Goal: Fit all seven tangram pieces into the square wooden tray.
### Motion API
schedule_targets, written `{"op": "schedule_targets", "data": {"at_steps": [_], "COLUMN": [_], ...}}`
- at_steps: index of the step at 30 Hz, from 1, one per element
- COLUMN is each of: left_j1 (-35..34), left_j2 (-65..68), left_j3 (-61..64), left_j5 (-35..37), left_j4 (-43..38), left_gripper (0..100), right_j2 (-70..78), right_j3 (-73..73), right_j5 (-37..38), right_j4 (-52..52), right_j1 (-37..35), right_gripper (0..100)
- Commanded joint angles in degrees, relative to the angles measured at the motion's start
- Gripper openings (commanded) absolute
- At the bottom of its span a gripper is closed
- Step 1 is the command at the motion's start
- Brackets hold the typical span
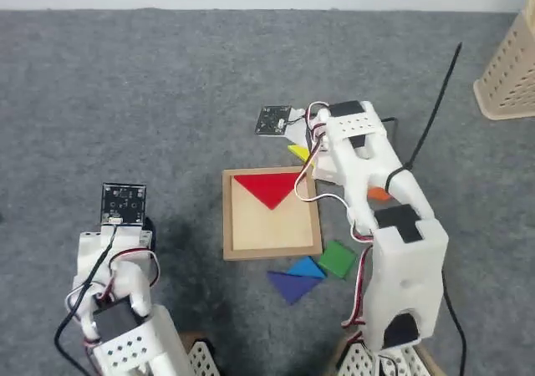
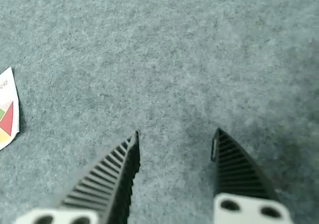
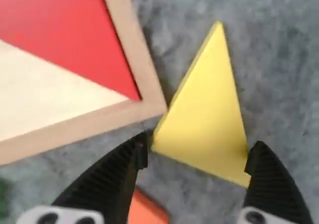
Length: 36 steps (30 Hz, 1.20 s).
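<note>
The square wooden tray (image 1: 229, 217) lies mid-table with a red triangle (image 1: 269, 188) set against its far edge. A yellow triangle (image 1: 298, 152) rests on the carpet just past the tray's far right corner. In the right wrist view the yellow triangle (image 3: 207, 117) lies between the spread fingers of my right gripper (image 3: 199, 147), open, beside the tray corner (image 3: 144, 84) and the red triangle (image 3: 65, 30). An orange piece (image 1: 378, 194) lies partly under that arm. Green (image 1: 337, 258), light blue (image 1: 306, 267) and dark blue (image 1: 292, 286) pieces sit near the tray's near right corner. My left gripper (image 2: 177, 133) hangs open over bare carpet.
A slatted basket (image 1: 510, 67) stands at the far right edge. A printed card (image 2: 6, 109) lies on the carpet at the edge of the left wrist view. The left arm (image 1: 117, 259) stays at the near left, away from the tray. Grey carpet covers the table.
</note>
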Motion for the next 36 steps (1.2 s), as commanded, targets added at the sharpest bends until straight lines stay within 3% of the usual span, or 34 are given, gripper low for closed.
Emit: {"op": "schedule_targets", "data": {"at_steps": [1, 10, 19, 32, 36], "left_j1": [0.26, 0.26, 0.26, 0.26, 0.26], "left_j2": [-0.53, -0.53, -0.53, -0.53, -0.53], "left_j3": [-0.31, -0.31, -0.31, -0.31, -0.31], "left_j5": [-0.35, -0.35, -0.35, -0.35, -0.35], "left_j4": [0.09, 0.09, 0.09, 0.09, 0.09], "left_gripper": [22, 22, 22, 22, 22], "right_j2": [-0.31, 3.74, 4.35, 4.79, 4.09], "right_j3": [-3.43, -3.43, -4.48, -15.12, -19.69], "right_j5": [0.97, 0.97, 0.09, -32.7, -38.42], "right_j4": [-1.27, -3.12, 0.22, 15.87, 21.58], "right_j1": [-0.31, -0.13, 0.48, 3.38, 3.56], "right_gripper": [31.9, 31.4, 15.1, 13.9, 13.9]}}
